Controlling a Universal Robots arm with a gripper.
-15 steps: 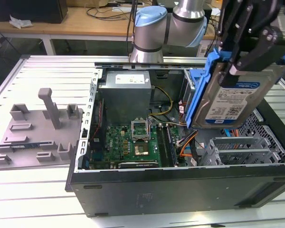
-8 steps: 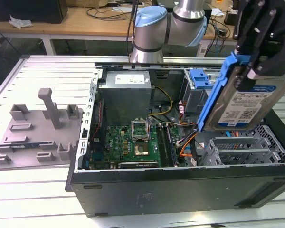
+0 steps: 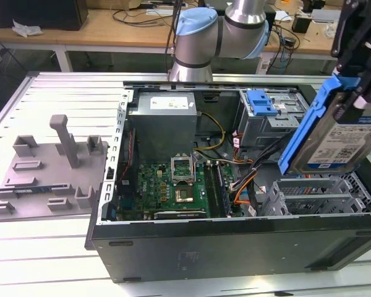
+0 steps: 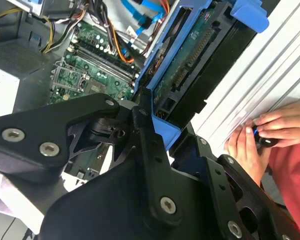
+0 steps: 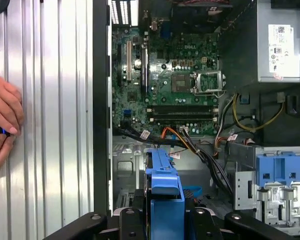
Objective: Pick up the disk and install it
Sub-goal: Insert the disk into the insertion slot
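At the exterior view's left, the grey plate (image 3: 49,167) sits on the tabletop (image 3: 43,266). At its right, above the computer case (image 3: 235,247) end, the gripper (image 3: 357,93) is clamped on the disk (image 3: 340,133), long side tilting down toward the case

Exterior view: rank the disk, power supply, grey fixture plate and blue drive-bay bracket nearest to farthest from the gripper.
From the gripper:
1. disk, held in its jaws, exterior view's right.
2. blue drive-bay bracket, inside the case.
3. power supply, inside the case, near mid-view.
4. grey fixture plate, outside the case, exterior view's left.
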